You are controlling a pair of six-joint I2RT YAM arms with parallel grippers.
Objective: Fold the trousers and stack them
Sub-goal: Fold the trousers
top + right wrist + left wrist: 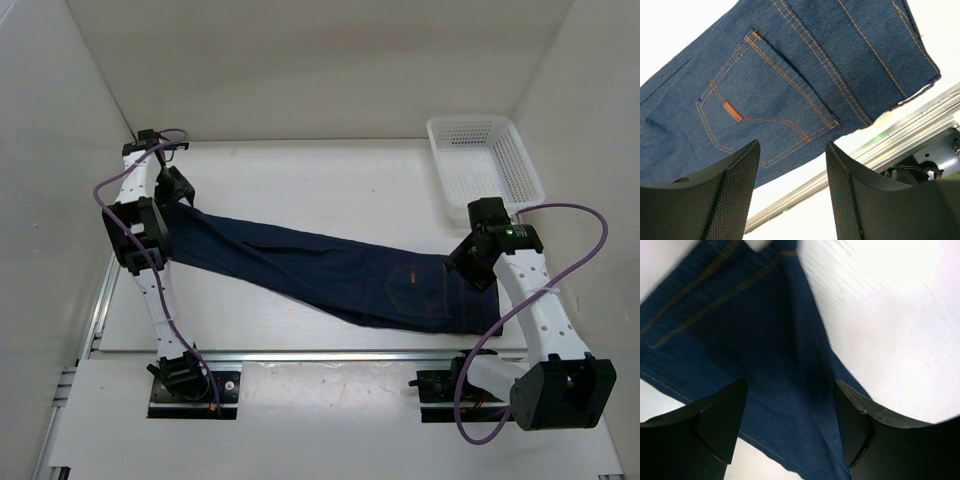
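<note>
The trousers (330, 270) are dark blue jeans stretched in a long band across the white table, from the far left down to the near right. My left gripper (178, 192) hovers over the leg end at the far left. In the left wrist view it (790, 427) stands open, with denim (755, 340) lying below the gap and not pinched. My right gripper (468, 264) is at the waist end. In the right wrist view it (790, 192) is open and empty above the table edge, with the back pocket (765, 112) just ahead of it.
A white mesh basket (485, 155) sits at the back right corner. An aluminium rail (850, 165) runs along the near edge of the table, close to the waist end. White walls enclose the left, back and right sides.
</note>
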